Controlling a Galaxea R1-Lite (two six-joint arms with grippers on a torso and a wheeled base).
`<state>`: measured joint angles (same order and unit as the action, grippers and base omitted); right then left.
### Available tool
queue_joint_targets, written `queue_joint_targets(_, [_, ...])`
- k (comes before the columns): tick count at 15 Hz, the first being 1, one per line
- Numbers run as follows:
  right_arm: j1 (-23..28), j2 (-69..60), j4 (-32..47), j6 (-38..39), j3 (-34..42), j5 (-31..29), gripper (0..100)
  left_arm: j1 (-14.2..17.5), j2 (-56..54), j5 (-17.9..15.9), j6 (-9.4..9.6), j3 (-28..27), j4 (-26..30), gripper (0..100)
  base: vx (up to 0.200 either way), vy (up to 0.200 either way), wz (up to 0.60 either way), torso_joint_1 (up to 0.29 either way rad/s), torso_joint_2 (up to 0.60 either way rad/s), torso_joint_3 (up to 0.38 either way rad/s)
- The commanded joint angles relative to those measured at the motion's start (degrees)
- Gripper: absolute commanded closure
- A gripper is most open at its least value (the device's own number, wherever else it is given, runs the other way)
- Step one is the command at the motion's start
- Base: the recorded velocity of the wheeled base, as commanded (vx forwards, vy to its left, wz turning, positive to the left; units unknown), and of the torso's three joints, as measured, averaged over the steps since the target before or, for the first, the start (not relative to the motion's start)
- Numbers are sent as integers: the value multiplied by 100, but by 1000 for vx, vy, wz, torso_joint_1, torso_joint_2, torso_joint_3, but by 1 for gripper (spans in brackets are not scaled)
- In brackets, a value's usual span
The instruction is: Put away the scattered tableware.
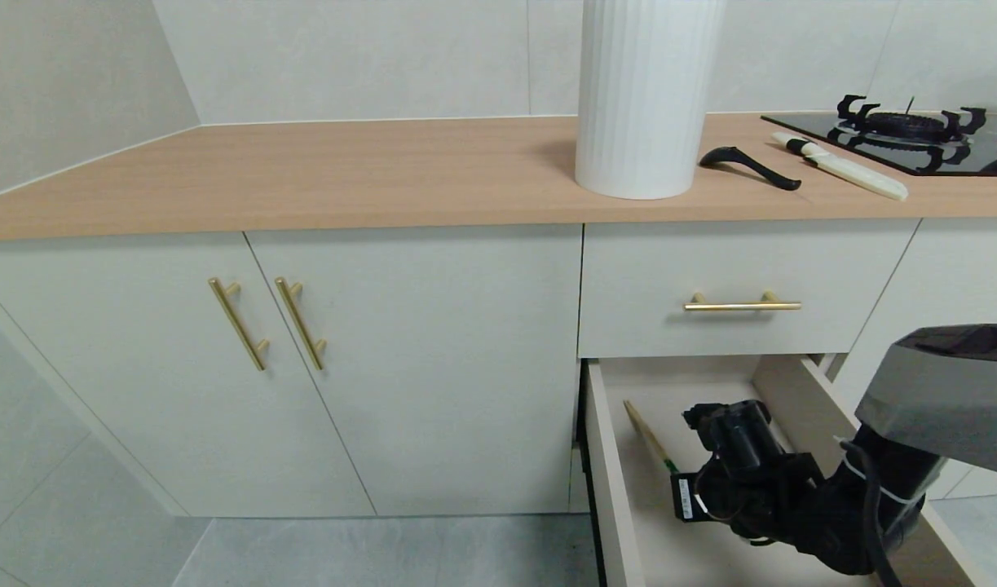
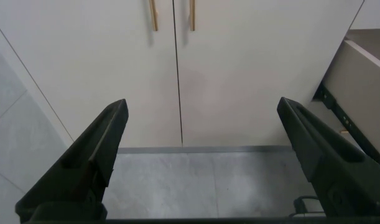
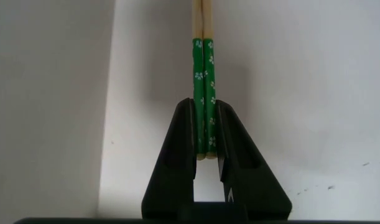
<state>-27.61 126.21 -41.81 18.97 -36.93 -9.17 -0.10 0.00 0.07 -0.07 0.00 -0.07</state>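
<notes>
Green-ended wooden chopsticks [image 3: 203,87] are pinched in the right gripper [image 3: 206,111]. The right wrist view gives you that grip close up, with both sticks side by side and clamped at their painted ends. The head view tells you where they are: inside the open drawer [image 1: 608,456], near its left wall, pointing toward the back. The left wrist view shows you the left gripper [image 2: 202,109] spread wide, holding nothing, facing the cabinet doors [image 2: 239,68]. On the counter [image 1: 343,171], a knife [image 1: 844,167] and a black spoon [image 1: 751,167] lie beside a white vase [image 1: 641,98].
</notes>
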Motion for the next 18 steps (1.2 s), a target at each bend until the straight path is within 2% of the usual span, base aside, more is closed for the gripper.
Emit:
queue_joint_targets(1, [-113, 317, 7, -7, 36, 3, 100, 1, 0, 1, -1, 0, -1, 0, 0, 0, 0, 0, 0, 0])
queue_joint_targets(13, [-122, 545, 7, -34, 36, -6, 100, 1, 0, 1, -1, 0, -1, 0, 0, 0, 0, 0, 0, 0])
queue_joint_targets(14, [-122, 554, 7, -34, 36, -15, 0, 1, 0, 1, -1, 0, -1, 0, 0, 0, 0, 0, 0, 0])
queue_joint_targets(18, [-122, 571, 7, -34, 36, -6, 0, 1, 0, 1, -1, 0, -1, 0, 0, 0, 0, 0, 0, 0])
